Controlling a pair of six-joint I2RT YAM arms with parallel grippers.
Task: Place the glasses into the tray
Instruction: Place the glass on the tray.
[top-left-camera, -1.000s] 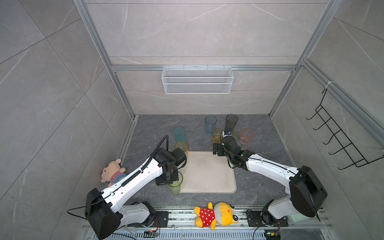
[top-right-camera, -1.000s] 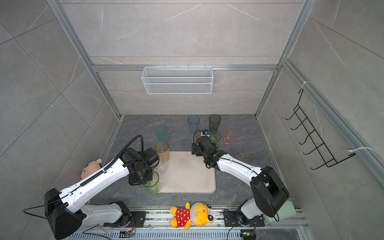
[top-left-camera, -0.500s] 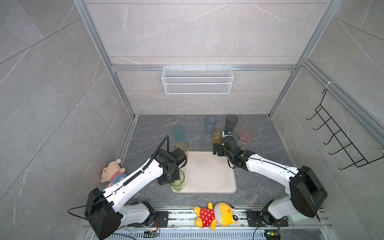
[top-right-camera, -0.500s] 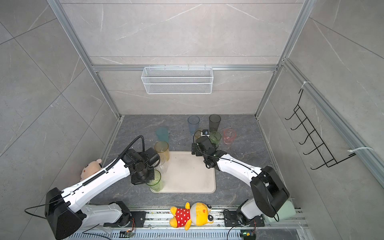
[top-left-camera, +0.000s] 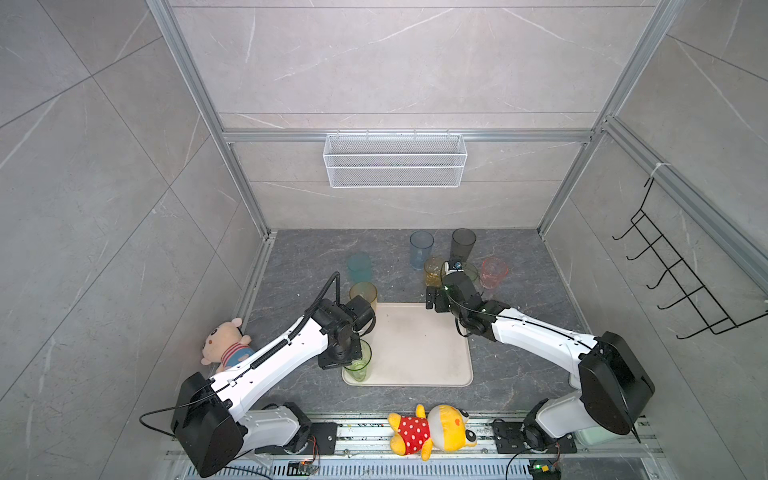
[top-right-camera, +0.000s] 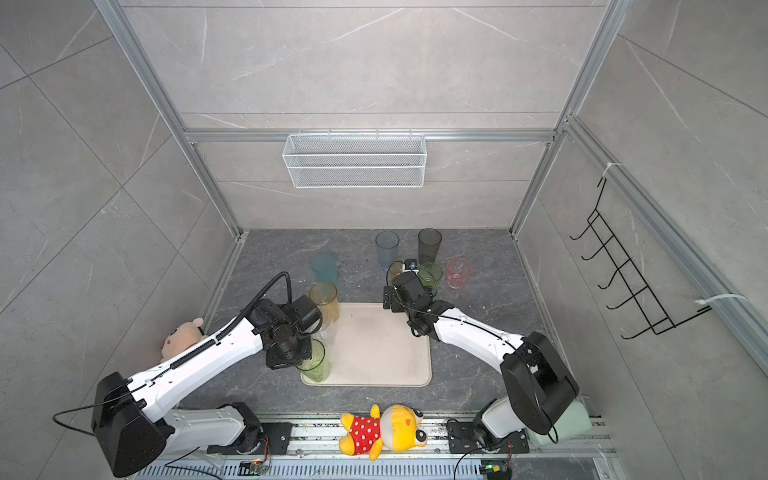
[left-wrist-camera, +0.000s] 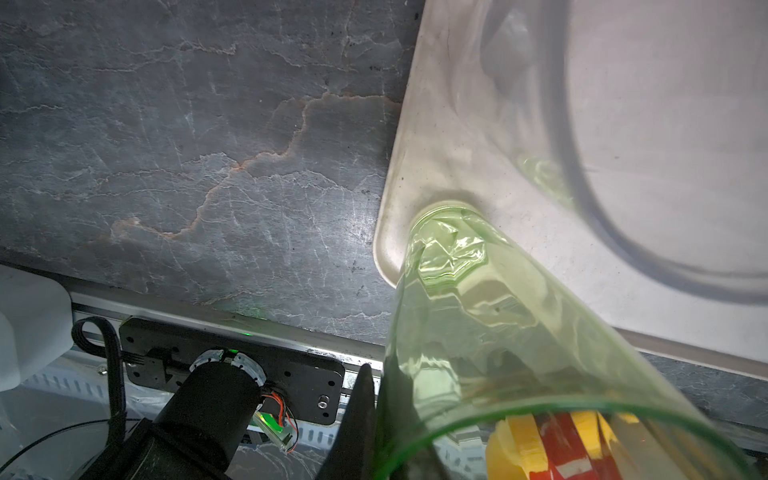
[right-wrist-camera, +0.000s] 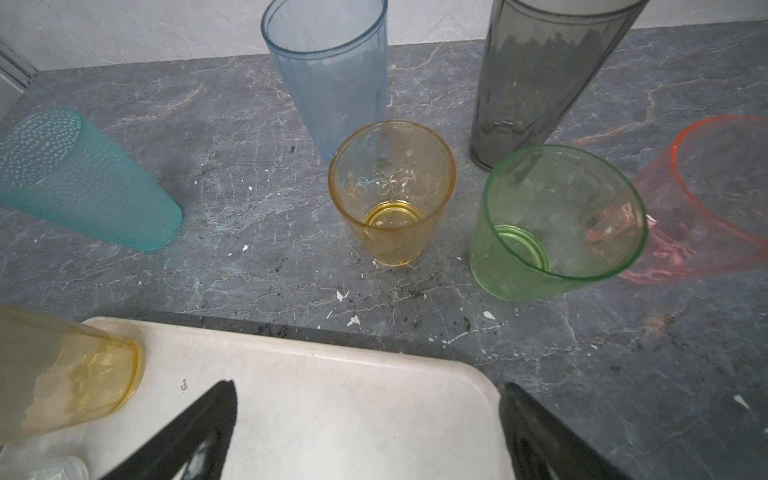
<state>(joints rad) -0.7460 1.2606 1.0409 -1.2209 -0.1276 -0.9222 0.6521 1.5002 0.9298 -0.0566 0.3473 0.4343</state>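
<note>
Green tumbler (top-left-camera: 358, 368), rim pinched in my left tool (left-wrist-camera: 380, 415), has just reached the tray's (top-left-camera: 419, 345) seven-o'clock corner; release looks next. Right tool (right-wrist-camera: 370, 388) hangs spread.

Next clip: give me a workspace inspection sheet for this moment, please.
Surface: dark marbled tabletop, white flecks scattered.
Job's things: tray holds yellow tumbler and clear tumbler; tall green tumbler has its base at the near-left corner. Teal tumbler, pale blue tumbler, smoke-grey tumbler, amber tumbler, short green tumbler, pink tumbler stand off-tray behind.
Clutter: bear plush beside left arm; yellow plush on front rail.
Grippers: left gripper shut on tall green tumbler's wall; right gripper open, empty, over tray's far-right corner.
Cables: black cable looped above left arm; loose wires at bases.
Surroundings: wire basket on back wall; hook rack on right wall.
</note>
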